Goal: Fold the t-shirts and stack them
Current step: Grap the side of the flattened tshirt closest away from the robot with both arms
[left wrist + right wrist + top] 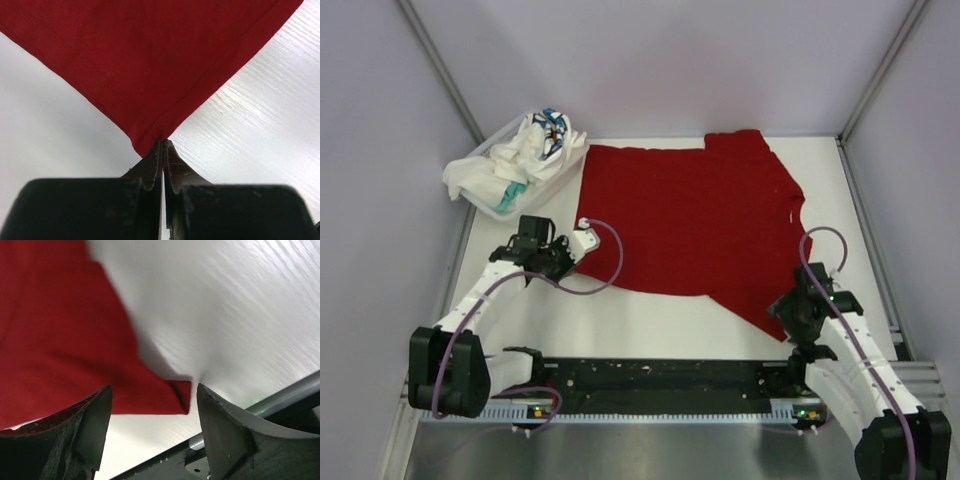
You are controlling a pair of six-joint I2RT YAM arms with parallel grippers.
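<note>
Left gripper [163, 143] fingers pressing tight together, pinching near-left corner of red t-shirt [690, 215]. Right gripper [154, 386] fingers standing spread apart, straddling sleeve corner (not touching it, far as I can see). Shirt lying spread flat across white table [650, 320]. Bin [488, 203] of crumpled pale clothes [525, 150] sitting at far left, just beside shirt.

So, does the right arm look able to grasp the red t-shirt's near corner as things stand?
Probably yes. The right gripper is open, and a corner of the red t-shirt lies on the table between its fingers, with nothing else in the way.
</note>
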